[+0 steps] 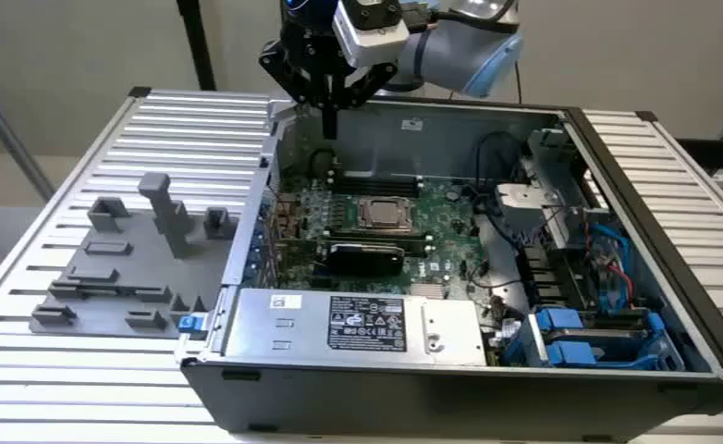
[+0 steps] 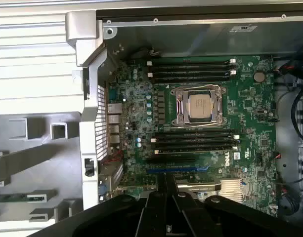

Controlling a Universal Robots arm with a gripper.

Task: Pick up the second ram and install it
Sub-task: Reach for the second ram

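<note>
The fingers (image 2: pixel 152 212) of the hand (image 1: pixel 328 100) are closed with nothing between them, their tips pointing down. So the pick is not yet done: the stick is still in the grey fixture, and the empty hand is in the air, above the far corner of the case (image 1: pixel 460 388) on the exterior view's left.

Below it lies the motherboard (image 2: pixel 250 98). The hand touches nothing there and looks well clear of the board. Two banks flank the CPU socket (image 2: pixel 199 104): the far slots (image 2: pixel 191 69) by the case's far wall, and the near slots (image 2: pixel 195 140) across the socket. I cannot tell whether any slot already holds a stick. The install itself is not yet done, and by my reckoning picking up the ram, carrying it over and seating it in a slot is all that is left.

Farther off, outside the case, the grey fixture (image 1: pixel 115 277) sits on the table (image 1: pixel 41 398), with a thin green strip (image 2: pixel 22 197) in one recess.
</note>
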